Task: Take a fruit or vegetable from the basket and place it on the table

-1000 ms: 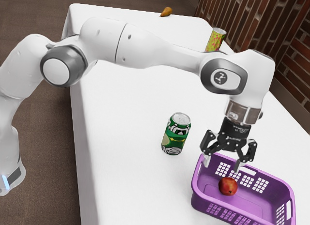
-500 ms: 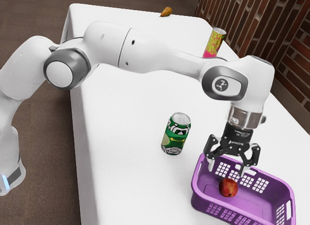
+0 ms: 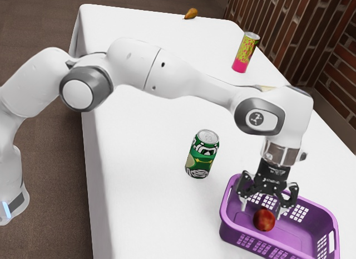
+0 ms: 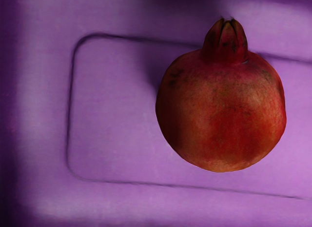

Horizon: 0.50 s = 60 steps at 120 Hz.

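My gripper (image 3: 261, 213) points down into the purple basket (image 3: 280, 242) with its two fingers spread apart, open. Between and just below the fingertips lies a red pomegranate (image 3: 264, 220) on the basket floor. In the wrist view the pomegranate (image 4: 222, 112) rests on the purple floor of the basket (image 4: 112, 114), its crown showing. Whether a finger touches the fruit cannot be told. The white table (image 3: 150, 203) carries the basket.
A green can (image 3: 201, 154) stands on the table beside the basket, toward the exterior view's left. Farther back are a yellow and pink can (image 3: 245, 53) and a pear (image 3: 191, 13). A pale object (image 3: 267, 88) is partly hidden behind the arm.
My hand has come down into the basket, its open fingers now close around the pomegranate's height. The pomegranate has shifted slightly in the exterior view, toward its right and downward.
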Each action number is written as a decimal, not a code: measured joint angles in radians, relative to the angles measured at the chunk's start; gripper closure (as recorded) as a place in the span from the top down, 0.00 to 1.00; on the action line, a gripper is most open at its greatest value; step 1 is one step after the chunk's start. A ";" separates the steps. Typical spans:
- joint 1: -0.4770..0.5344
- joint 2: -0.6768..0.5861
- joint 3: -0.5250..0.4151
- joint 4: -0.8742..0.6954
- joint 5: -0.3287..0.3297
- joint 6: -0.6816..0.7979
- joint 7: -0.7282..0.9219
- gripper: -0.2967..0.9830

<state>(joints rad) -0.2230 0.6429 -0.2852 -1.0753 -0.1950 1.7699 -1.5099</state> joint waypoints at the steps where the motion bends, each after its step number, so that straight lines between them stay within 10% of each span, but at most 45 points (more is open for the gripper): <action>1: 0.000 0.001 0.000 0.000 0.000 0.002 0.002 0.77; 60: 0.015 0.018 -0.001 -0.002 -0.001 0.083 0.064 0.77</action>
<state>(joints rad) -0.2081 0.6605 -0.2858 -1.0769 -0.1958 1.8527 -1.4464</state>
